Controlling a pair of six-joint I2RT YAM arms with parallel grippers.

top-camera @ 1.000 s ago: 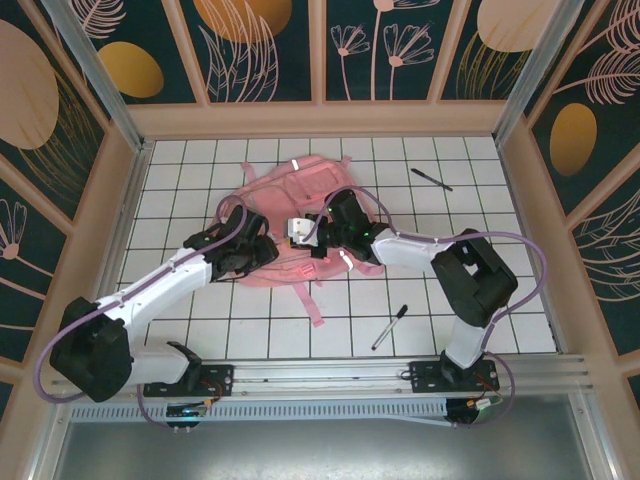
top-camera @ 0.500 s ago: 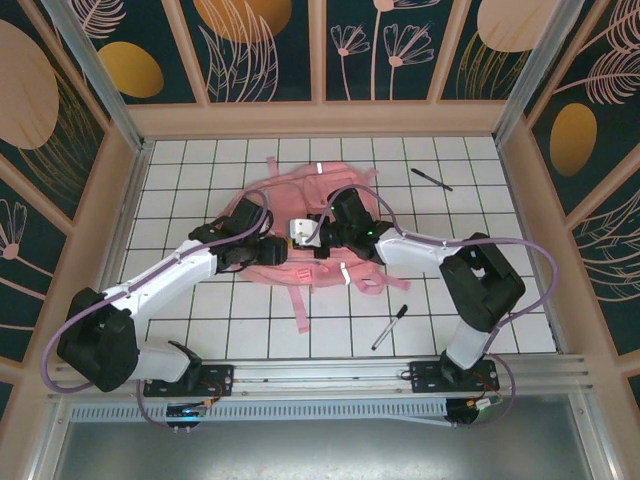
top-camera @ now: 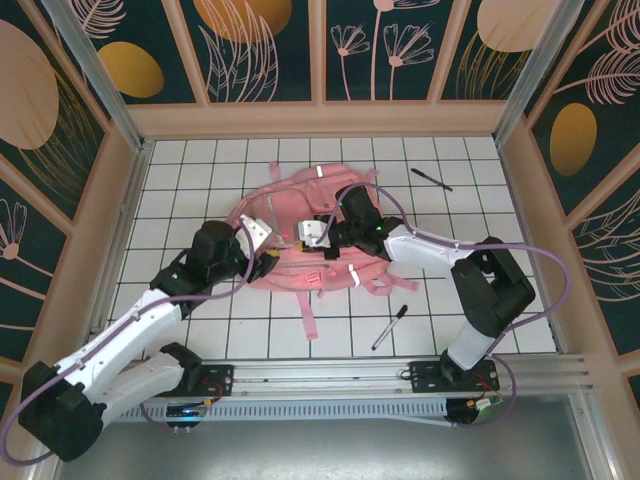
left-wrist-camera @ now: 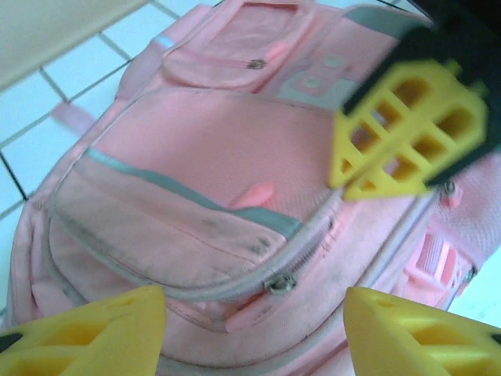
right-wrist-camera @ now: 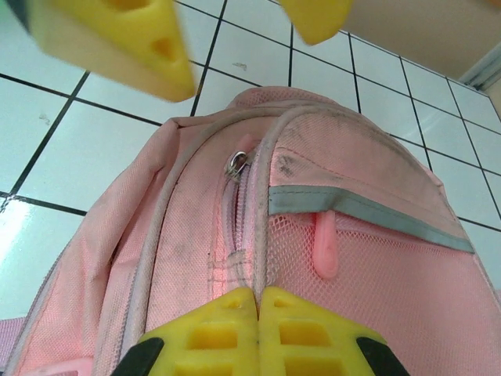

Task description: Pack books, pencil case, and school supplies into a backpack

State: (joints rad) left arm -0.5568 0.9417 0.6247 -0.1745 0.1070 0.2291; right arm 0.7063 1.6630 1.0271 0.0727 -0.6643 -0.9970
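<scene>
White arms [top-camera: 150, 310], black joints [top-camera: 490, 290]; purple cables [top-camera: 552, 270]; yellow latticed fingers [right-wrist-camera: 227, 321].

Lab test booth: gridded tabletop [top-camera: 180, 170], floral wall panels [top-camera: 270, 50], aluminium rail [top-camera: 330, 375].

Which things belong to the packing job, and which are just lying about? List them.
Job: pink backpack; far black pen; near white pen.
Not the job: tiled table; patterned wall panels.

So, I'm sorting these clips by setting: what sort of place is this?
Probably a purpose-built robot test cell, not a real classroom. The white gridded tabletop is boxed in by printed leaf-pattern wall panels, and the left arm and right arm are bolted to an aluminium rail at its near edge.
</scene>
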